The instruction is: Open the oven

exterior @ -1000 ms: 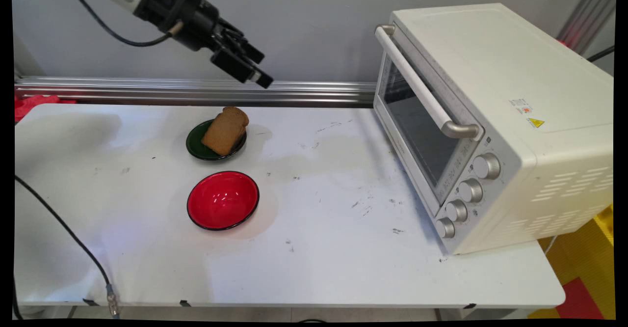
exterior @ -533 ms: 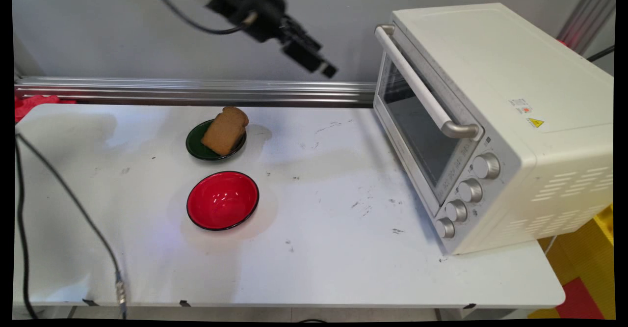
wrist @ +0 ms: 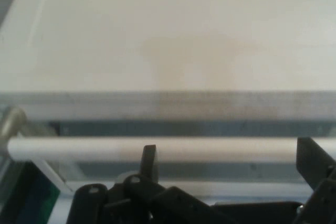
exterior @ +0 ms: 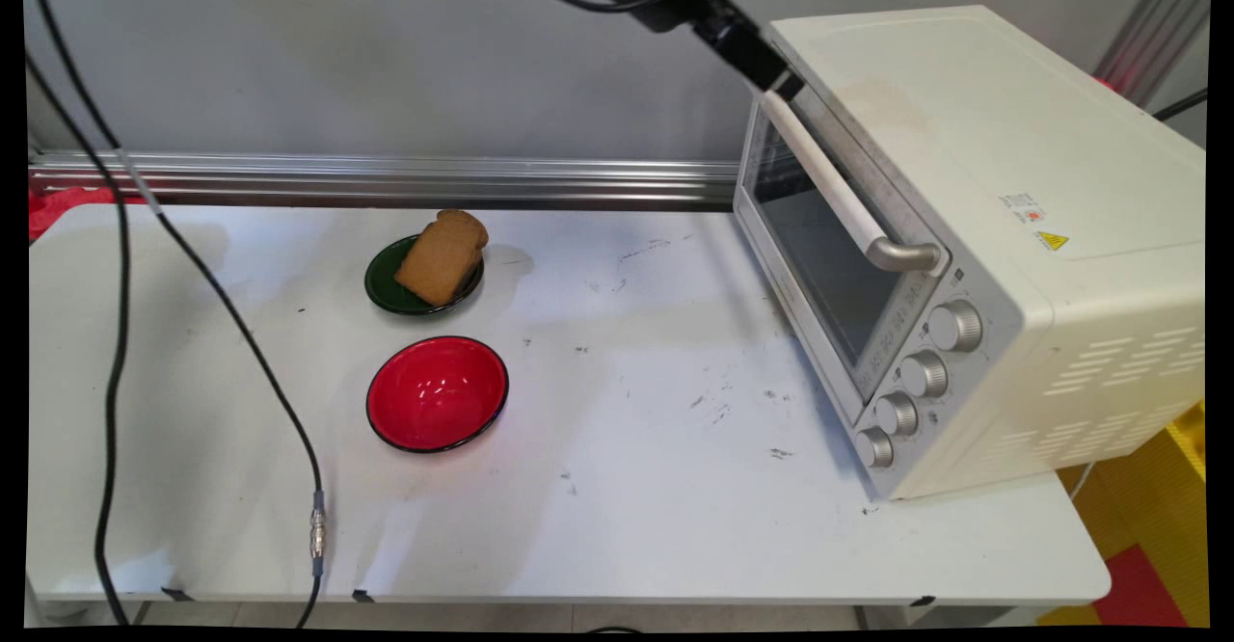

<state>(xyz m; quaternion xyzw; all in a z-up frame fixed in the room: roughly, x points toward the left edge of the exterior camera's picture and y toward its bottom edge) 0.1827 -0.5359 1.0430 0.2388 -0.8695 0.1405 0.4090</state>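
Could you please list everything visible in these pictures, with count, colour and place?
Toaster oven: one, cream white, on the table's right side, door shut.
Oven door handle: one, white bar with metal ends, across the top of the door.
Oven knobs: four, silver, in a column at the door's right.
Green plate: one, dark green, left of the table's centre, towards the wall.
Bread slice: one, brown, leaning on the green plate.
Red bowl: one, red with dark rim, nearer the camera than the plate.
Table: one, white, scuffed.
Cables: black, hanging at the left.
Claw: one, black, open, at the handle's far end.
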